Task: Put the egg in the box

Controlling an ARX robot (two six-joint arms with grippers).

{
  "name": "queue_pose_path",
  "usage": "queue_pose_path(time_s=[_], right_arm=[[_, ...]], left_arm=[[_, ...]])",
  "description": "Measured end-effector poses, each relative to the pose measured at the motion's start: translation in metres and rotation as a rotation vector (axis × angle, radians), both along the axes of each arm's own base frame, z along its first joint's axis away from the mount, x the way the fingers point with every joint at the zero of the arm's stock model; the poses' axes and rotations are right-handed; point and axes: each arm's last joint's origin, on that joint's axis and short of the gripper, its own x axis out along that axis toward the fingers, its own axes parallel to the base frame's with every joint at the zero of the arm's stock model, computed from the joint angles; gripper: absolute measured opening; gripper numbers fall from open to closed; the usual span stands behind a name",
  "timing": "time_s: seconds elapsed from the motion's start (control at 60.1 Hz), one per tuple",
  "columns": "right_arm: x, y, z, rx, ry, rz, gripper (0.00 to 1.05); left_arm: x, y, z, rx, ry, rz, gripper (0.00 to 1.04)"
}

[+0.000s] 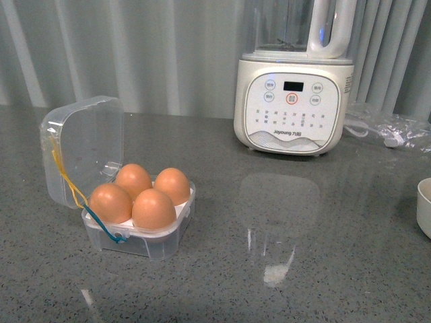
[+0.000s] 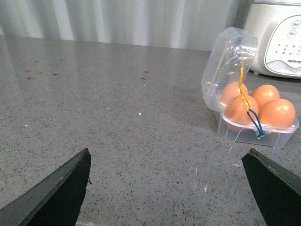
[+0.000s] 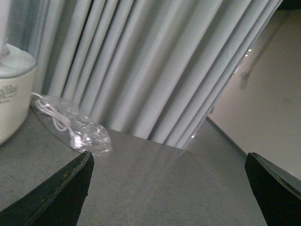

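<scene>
The box [image 1: 156,245] is a small clear plastic case on the grey counter, left of centre in the front view. Its hinged lid [image 1: 84,145] stands open, with a yellow and blue elastic loop [image 1: 74,192] hanging across it. Several brown eggs fill the white tray; the nearest egg [image 1: 153,208] looks just like the others. In the left wrist view the box [image 2: 244,134] and its eggs [image 2: 277,112] lie well ahead of my left gripper [image 2: 168,153], which is open over bare counter. My right gripper [image 3: 169,154] is open and empty, facing the curtain. Neither arm shows in the front view.
A cream blender [image 1: 293,101] stands at the back, right of centre. A clear bag with a white cable [image 1: 397,131] lies to its right, also seen from the right wrist as the bag [image 3: 70,125]. A white bowl [image 1: 424,205] is cut off by the right edge.
</scene>
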Motion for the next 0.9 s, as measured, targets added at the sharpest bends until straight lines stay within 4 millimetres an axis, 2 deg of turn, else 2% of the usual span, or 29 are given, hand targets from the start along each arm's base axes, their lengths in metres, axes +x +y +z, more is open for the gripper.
queue_pose_path(time_s=[0.067,0.133,0.166,0.216,0.299,0.516,0.632,0.898], right_arm=[[-0.010,-0.006,-0.006,0.061,0.067,0.135,0.88],[-0.023,-0.004,-0.025,0.225,0.121,0.305,0.75],[-0.028,-0.003,-0.034,0.276,0.127,0.333,0.70],[-0.035,0.000,-0.049,0.373,0.126,0.352,0.58],[-0.043,0.004,-0.067,0.430,0.127,0.353,0.40],[-0.057,0.014,-0.091,0.457,0.115,0.331,0.04],[-0.065,0.020,-0.103,0.459,0.124,0.366,0.03],[-0.077,0.020,-0.119,0.459,0.117,0.361,0.03]], left_arm=[[0.000,0.000,0.000,0.000,0.000,0.000,0.98],[0.000,0.000,0.000,0.000,0.000,0.000,0.98],[0.000,0.000,0.000,0.000,0.000,0.000,0.98],[0.000,0.000,0.000,0.000,0.000,0.000,0.98],[0.000,0.000,0.000,0.000,0.000,0.000,0.98],[0.000,0.000,0.000,0.000,0.000,0.000,0.98],[0.000,0.000,0.000,0.000,0.000,0.000,0.98],[0.000,0.000,0.000,0.000,0.000,0.000,0.98]])
